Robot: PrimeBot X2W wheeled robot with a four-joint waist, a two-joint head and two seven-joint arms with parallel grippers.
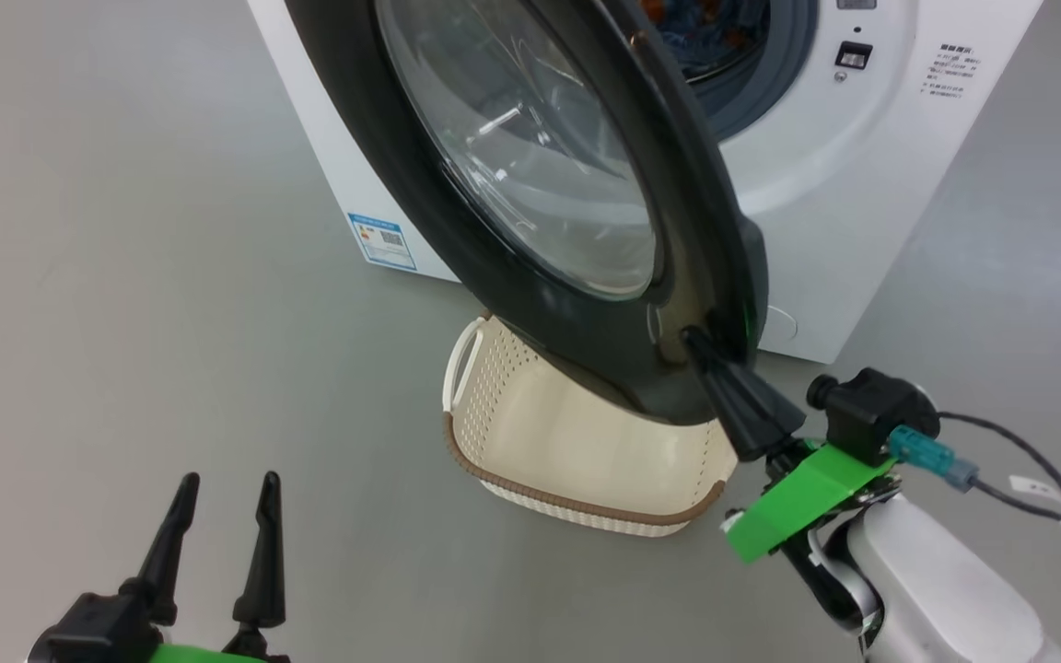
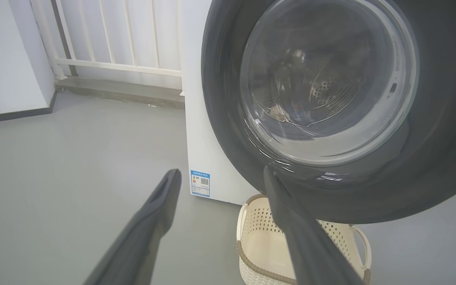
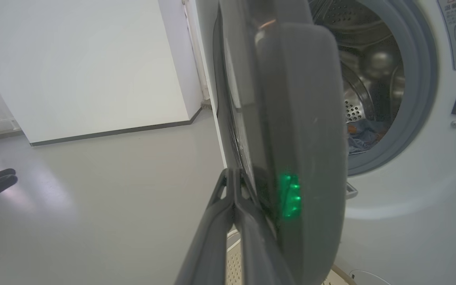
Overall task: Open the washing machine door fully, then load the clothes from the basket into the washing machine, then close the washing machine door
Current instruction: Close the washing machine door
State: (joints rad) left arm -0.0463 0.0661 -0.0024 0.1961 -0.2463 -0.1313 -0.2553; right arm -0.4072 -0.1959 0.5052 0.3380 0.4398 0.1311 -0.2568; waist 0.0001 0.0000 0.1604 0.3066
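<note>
The washing machine point(image 1: 871, 175) is white, and its glossy black washing machine door point(image 1: 530, 184) stands partly open, swung out over the basket point(image 1: 586, 442). Light blue clothes point(image 1: 715, 28) with orange print lie inside the steel drum point(image 3: 364, 136). The cream basket's visible inside is bare. My right gripper point(image 1: 692, 341) is shut, its joined tips touching the door's outer face by the lower rim point(image 3: 232, 172). My left gripper point(image 1: 227, 488) stands open and holds nothing, low at the left, well away from the door point(image 2: 221, 171).
Grey floor spreads to the left and front of the machine. A blue label sticker point(image 2: 200, 183) is on the machine's front. A white railing point(image 2: 117, 47) and a white wall point(image 3: 93, 67) stand behind. A cable point(image 1: 1028, 460) trails from my right wrist.
</note>
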